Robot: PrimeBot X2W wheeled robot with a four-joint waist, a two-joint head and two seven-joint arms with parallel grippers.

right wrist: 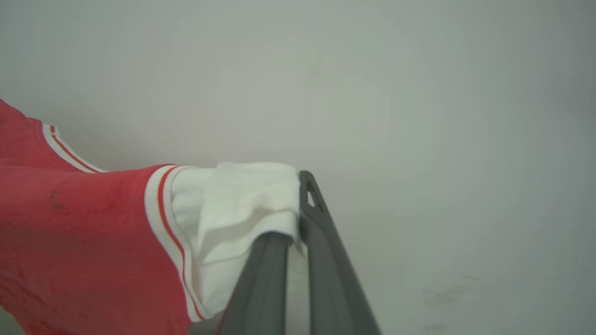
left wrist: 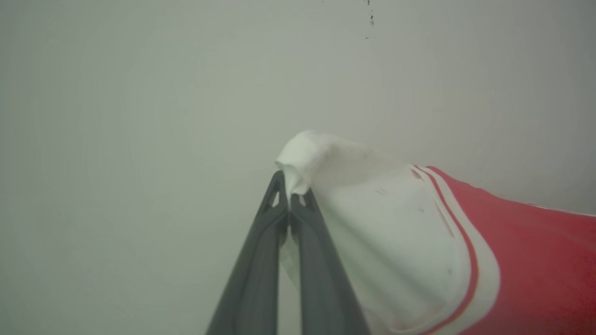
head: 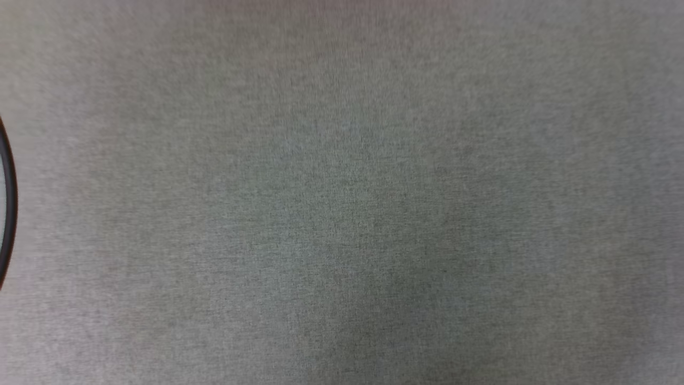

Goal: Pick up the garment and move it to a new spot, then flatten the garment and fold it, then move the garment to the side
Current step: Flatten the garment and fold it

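Pinching white sleeve cloth of the garment, left tool and right tool clamp tight.

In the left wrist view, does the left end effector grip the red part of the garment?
No, the left end effector is shut on the white sleeve of the garment.

I cannot name this place for certain; it reads as a bare test bench more than a home. Under my head lies a plain grey woven cloth surface, with a dark curved rim at nine o'clock. Past my left gripper, clamped on the garment, spreads a blank pale surface with dark specks at twelve o'clock. Past my right gripper, pinching that garment too, it carries faint grey smudges at five o'clock. Wall or tabletop, I cannot tell.
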